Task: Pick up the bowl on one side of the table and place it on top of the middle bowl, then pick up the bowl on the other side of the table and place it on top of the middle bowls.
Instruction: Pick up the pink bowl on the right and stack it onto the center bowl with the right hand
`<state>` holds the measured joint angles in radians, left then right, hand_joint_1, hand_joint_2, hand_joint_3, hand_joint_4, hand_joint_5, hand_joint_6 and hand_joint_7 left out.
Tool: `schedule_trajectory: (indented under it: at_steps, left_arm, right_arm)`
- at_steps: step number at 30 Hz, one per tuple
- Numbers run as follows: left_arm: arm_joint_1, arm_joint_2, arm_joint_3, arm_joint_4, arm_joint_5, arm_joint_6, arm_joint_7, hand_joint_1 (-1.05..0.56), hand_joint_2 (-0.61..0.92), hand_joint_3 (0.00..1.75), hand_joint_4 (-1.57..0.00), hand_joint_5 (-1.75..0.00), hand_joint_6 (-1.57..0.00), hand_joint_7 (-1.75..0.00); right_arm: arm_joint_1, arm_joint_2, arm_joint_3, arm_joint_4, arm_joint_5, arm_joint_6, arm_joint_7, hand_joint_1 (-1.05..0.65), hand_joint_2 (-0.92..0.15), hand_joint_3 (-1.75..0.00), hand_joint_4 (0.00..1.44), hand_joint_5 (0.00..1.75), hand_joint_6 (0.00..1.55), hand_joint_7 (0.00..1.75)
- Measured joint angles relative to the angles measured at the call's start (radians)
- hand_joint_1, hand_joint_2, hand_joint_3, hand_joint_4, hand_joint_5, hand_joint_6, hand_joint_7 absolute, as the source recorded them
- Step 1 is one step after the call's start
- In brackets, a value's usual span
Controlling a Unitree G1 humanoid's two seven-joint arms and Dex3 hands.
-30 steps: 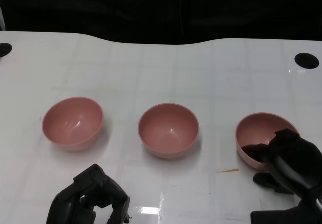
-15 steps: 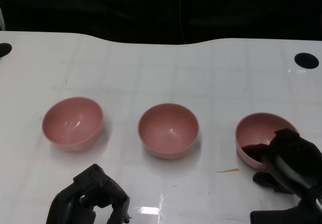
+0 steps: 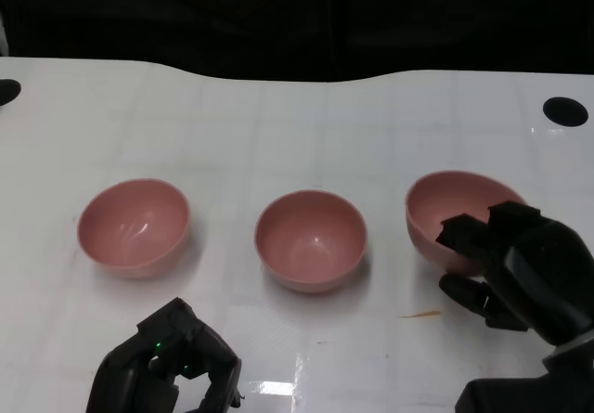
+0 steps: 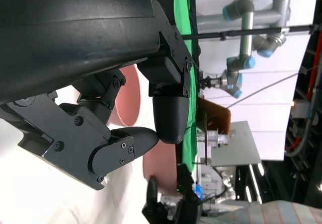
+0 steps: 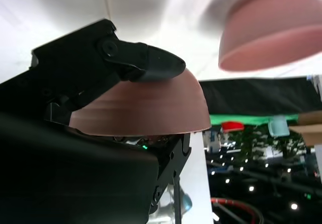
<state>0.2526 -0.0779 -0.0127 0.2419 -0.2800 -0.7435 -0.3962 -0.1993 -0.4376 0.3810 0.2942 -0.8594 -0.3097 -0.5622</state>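
Head view: white glossy table (image 3: 306, 125) under a black backdrop, with a dark round hole (image 3: 565, 111) at far right and a small orange sliver (image 3: 422, 315) lying near the right side. Three pink bowls in a row. Left bowl (image 3: 135, 225) and middle bowl (image 3: 311, 239) upright on the surface, well apart. Right bowl (image 3: 455, 216) tilted, mouth turned upward, pinched at its near rim by the right hand (image 3: 515, 269), with fingers (image 3: 461, 235) over the rim and inside the bowl. Left hand (image 3: 172, 367) low at the near left edge, fingers curled inward around nothing, well apart from the left bowl.

Left wrist view: black shell and curled fingers (image 4: 168, 118) of the left hand filling the frame, nothing between them; pink bowl surfaces (image 4: 128, 98) behind on the white table. Beyond, a green screen (image 4: 183, 32), a grey and blue robot arm (image 4: 246, 38) and lab clutter.

Right wrist view: right bowl gripped, its outer wall (image 5: 146, 108) under a black fingertip (image 5: 151, 63), more of the hand below the rim. Another pink bowl (image 5: 271, 30), blurred, farther off on the white surface. Black curtain, green strip and small lights in the background.
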Motion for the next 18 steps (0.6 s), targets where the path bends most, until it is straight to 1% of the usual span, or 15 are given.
schedule_trajectory:
  at_steps: [9, 12, 14, 16, 18]
  left_arm:
    - [-0.001, 0.0, 0.002, 0.003, 0.0, 0.002, 0.0, -0.19, 0.6, 1.03, -0.86, -1.71, -0.85, -1.47]
    - [-0.001, 0.0, 0.002, 0.003, 0.001, 0.003, 0.0, -0.19, 0.6, 1.02, -0.86, -1.71, -0.84, -1.47]
    - [-0.001, 0.0, 0.002, 0.004, 0.001, 0.003, 0.0, -0.19, 0.61, 0.99, -0.86, -1.71, -0.84, -1.48]
    - [-0.001, -0.001, 0.002, 0.006, 0.0, 0.003, 0.0, -0.19, 0.64, 0.95, -0.86, -1.71, -0.84, -1.48]
    - [-0.003, -0.001, 0.002, 0.011, -0.001, 0.003, 0.0, -0.19, 0.64, 0.94, -0.86, -1.71, -0.83, -1.48]
  right_arm:
    - [0.006, 0.0, -0.024, -0.032, 0.004, -0.009, 0.008, -0.32, -0.59, -1.16, 0.91, 1.75, 0.66, 1.75]
    - [0.006, 0.0, -0.028, -0.041, 0.004, -0.012, 0.011, -0.33, -0.58, -1.19, 0.91, 1.75, 0.66, 1.75]
    - [0.006, 0.0, -0.032, -0.047, 0.005, -0.017, 0.016, -0.33, -0.55, -1.23, 0.92, 1.75, 0.67, 1.75]
    - [0.006, 0.0, -0.035, -0.052, 0.007, -0.022, 0.02, -0.32, -0.53, -1.24, 0.92, 1.75, 0.67, 1.75]
    - [0.006, 0.0, -0.038, -0.062, 0.008, -0.022, 0.026, -0.32, -0.53, -1.24, 0.92, 1.75, 0.67, 1.75]
